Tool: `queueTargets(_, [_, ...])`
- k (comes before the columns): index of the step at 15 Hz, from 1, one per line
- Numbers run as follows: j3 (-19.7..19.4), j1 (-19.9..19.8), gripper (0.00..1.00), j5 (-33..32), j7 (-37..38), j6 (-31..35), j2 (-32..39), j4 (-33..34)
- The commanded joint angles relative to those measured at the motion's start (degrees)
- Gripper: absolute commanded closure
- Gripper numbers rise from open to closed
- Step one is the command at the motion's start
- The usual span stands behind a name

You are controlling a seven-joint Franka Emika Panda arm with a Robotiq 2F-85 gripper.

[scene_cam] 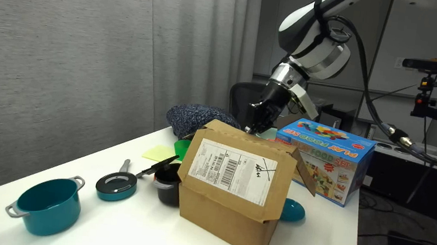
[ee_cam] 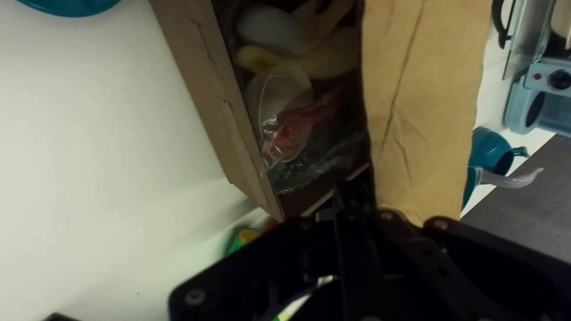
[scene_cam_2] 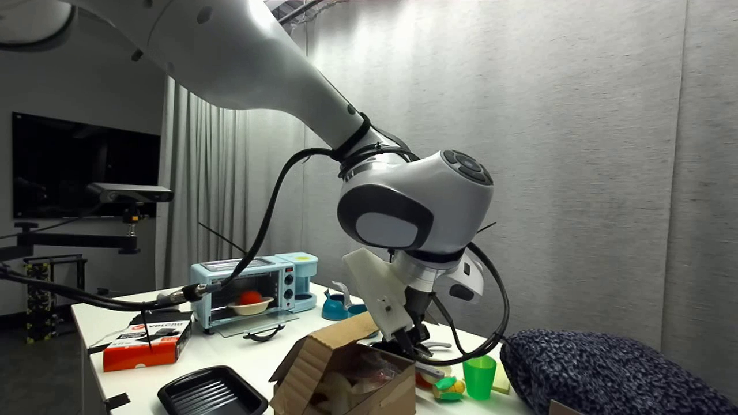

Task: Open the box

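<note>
The brown cardboard box [scene_cam: 223, 226] stands on the table. Its flap with the white label [scene_cam: 233, 170] slopes outward in an exterior view. The box also shows in an exterior view [scene_cam_2: 399, 397] with its top open and a flap [scene_cam_2: 323, 354] raised. In the wrist view the raised flap [ee_cam: 424, 98] is at the right, and bagged plastic items [ee_cam: 290, 129] show inside. My gripper [ee_cam: 350, 196] looks shut, with its dark fingertips at the box's end, close beside the flap's inner edge. It also shows in both exterior views [scene_cam: 254, 126] [scene_cam_2: 412, 340]. Whether it touches the flap is unclear.
A blue play food box [scene_cam: 320, 157] stands beside the cardboard box. A black pot [scene_cam: 167, 186], a teal pot [scene_cam: 49, 204] and a lidded pan [scene_cam: 116, 187] are nearby. A green cup [scene_cam_2: 479, 377], a dark cushion [scene_cam_2: 599, 369], a black tray [scene_cam_2: 213, 392] and a toaster oven [scene_cam_2: 248, 288] also surround it.
</note>
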Motion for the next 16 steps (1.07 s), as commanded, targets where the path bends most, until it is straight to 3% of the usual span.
queueTargets(1, [-1.0, 2.0, 1.00, 0.6, -4.9, -3.8, -3.2, -0.5])
queueTargets(12, [0.0, 9.0, 1.00, -1.7, -12.2, -5.8, -7.9, -0.2])
queueTargets(16, [1.2, 11.9, 1.00, -7.6, -15.1, -3.8, -9.1, -1.9])
